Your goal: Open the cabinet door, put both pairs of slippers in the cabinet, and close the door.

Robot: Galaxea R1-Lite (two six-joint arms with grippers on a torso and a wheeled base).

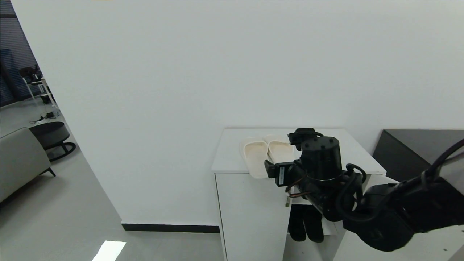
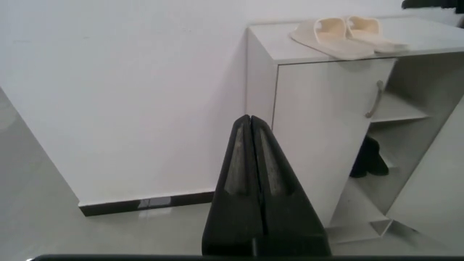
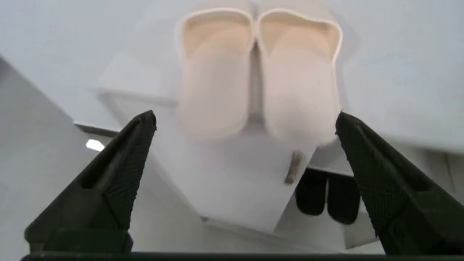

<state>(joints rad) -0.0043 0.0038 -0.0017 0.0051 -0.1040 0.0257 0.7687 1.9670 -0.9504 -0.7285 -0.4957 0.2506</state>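
Note:
A pair of cream slippers [image 1: 266,152] lies side by side on the white cabinet's top [image 1: 232,152], toes hanging slightly over the front edge. My right gripper [image 3: 245,119] hovers open just in front of and above them [image 3: 257,72], one finger [image 3: 134,163] flanking the pair on each side without touching. A pair of black slippers [image 1: 306,226] stands on a lower shelf inside, behind the open right-hand door [image 2: 435,181]. The left-hand door [image 1: 250,214] with its metal handle [image 1: 287,199] is closed. My left gripper [image 2: 251,167] is shut on nothing, low and left of the cabinet [image 2: 319,123].
A white wall rises behind the cabinet. A dark piece of furniture [image 1: 417,152] stands to its right. Open grey floor [image 1: 72,217] spreads to the left, with a sofa [image 1: 18,163] and a round dark table [image 1: 50,134] further off.

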